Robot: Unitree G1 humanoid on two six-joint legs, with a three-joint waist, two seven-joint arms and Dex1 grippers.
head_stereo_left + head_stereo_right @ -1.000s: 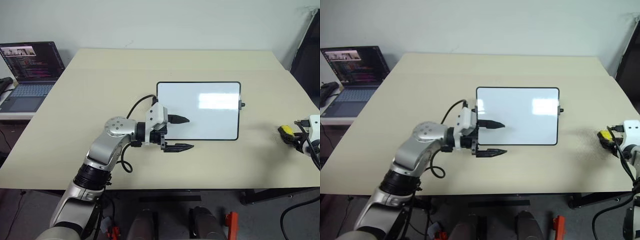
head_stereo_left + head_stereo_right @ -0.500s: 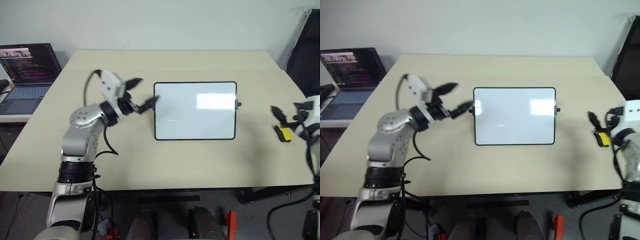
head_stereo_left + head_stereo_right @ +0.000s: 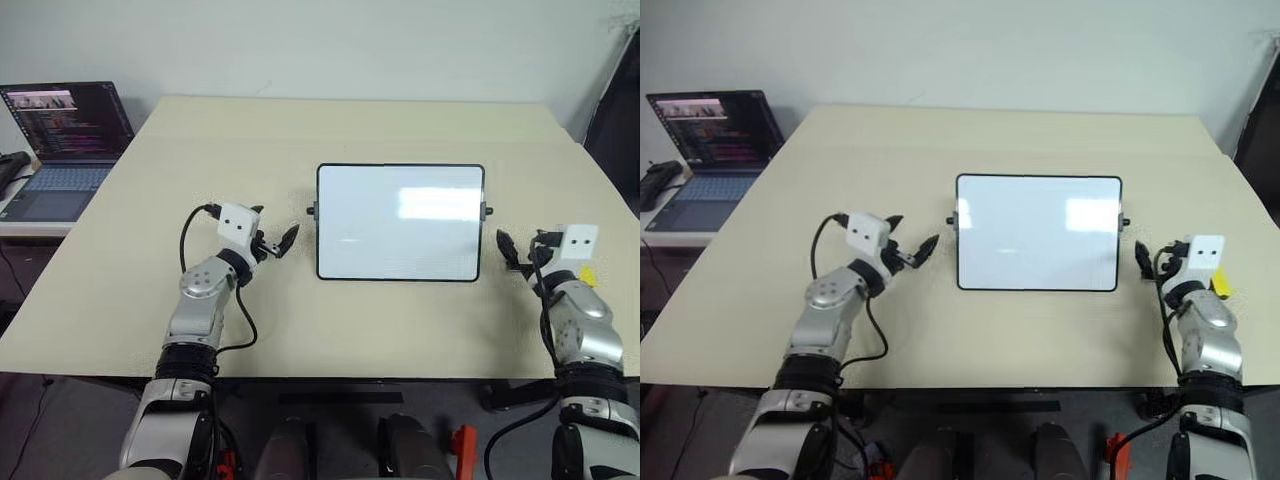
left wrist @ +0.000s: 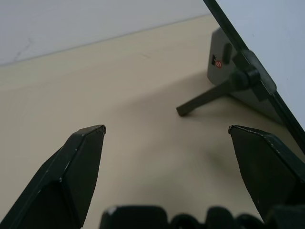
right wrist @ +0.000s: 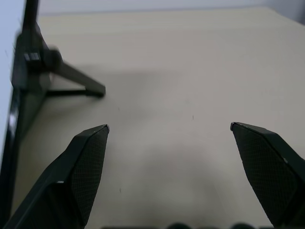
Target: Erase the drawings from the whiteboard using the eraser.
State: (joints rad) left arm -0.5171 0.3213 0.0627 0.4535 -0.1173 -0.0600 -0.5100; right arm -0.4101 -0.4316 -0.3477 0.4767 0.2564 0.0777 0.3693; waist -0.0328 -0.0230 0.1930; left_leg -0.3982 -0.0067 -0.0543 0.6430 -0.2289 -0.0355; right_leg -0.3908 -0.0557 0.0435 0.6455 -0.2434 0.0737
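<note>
The whiteboard stands propped on a small stand at the table's middle. Its face reads blank white but for glare and a faint short streak; no drawings show on it. My left gripper hovers low just off the board's left edge, open, with nothing between its fingers. Off the board's right edge, my right gripper is also open and empty, as the right wrist view shows. The yellow eraser lies on the table beside my right wrist, mostly hidden behind the white camera box.
The beige table stretches wide around the board. An open laptop sits on a lower side surface off the table's left edge. The board's stand leg juts out behind it. A dark object stands past the right corner.
My left gripper swung off the board's lower left corner, out to the left, then down beside its left edge. My right gripper let go of the eraser, opened and moved in toward the board's right edge.
</note>
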